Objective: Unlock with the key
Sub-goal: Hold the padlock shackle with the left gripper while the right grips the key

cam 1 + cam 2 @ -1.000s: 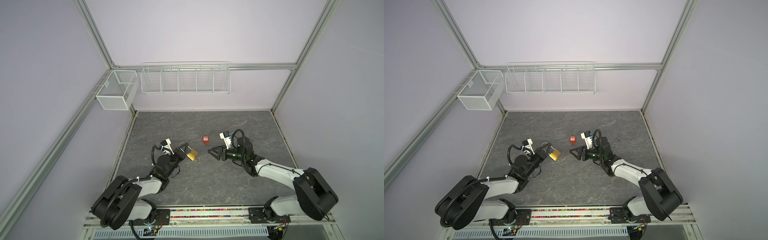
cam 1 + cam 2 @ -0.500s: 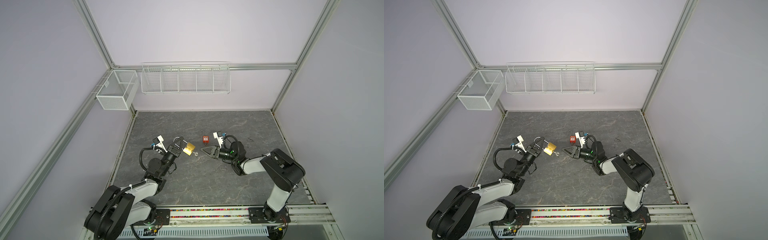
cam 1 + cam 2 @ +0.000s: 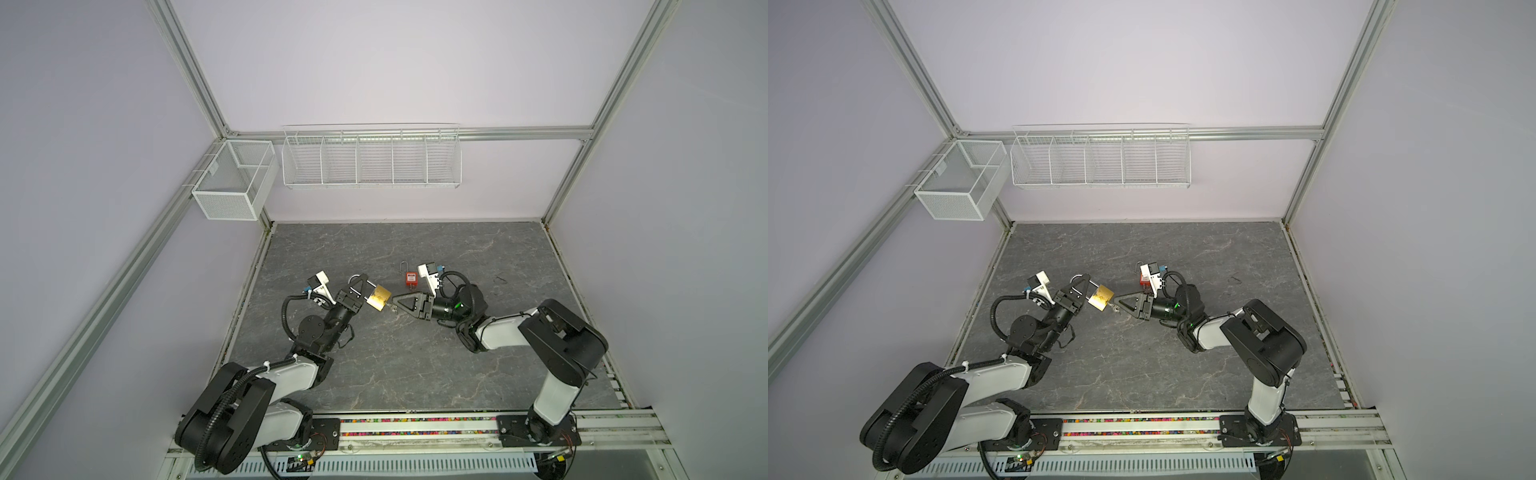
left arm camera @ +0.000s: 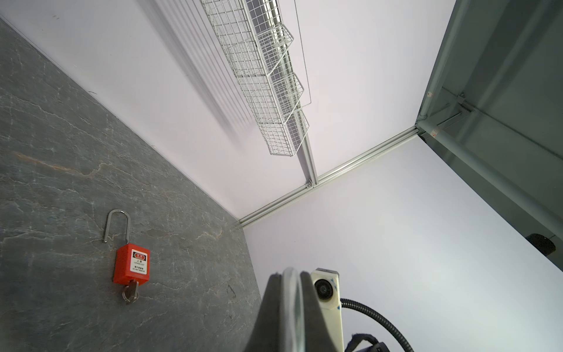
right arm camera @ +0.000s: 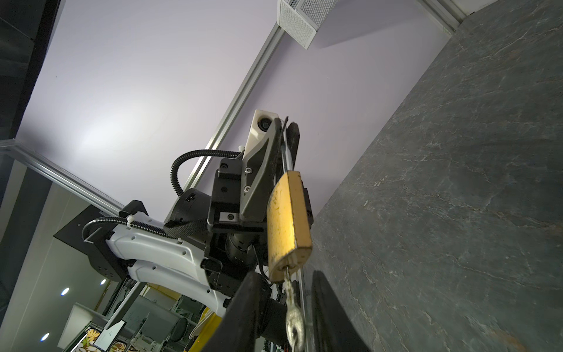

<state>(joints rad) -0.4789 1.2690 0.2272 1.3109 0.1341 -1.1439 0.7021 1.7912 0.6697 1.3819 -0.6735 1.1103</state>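
Evidently the left gripper [image 3: 360, 281] is clamped on the shackle [image 3: 352, 279] so that the brass padlock [image 3: 378, 298] is steadied, seemingly off the table [image 3: 457, 257]. It sits just toward 9 o'clock of the table's centre, with its keyway presented at 4 o'clock to the right gripper [image 3: 395, 308]. That claw's jaws stand apart on either side of the key [image 5: 293, 320] seated in the keyway, not yet pinching it. A red padlock [image 3: 410, 278] lies at the brass one's 1 o'clock, shackle open.

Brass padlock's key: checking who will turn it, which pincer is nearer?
Right. The right pincer straddles the key without gripping it; the left pincer clamps the shackle at the brass padlock's opposite end.
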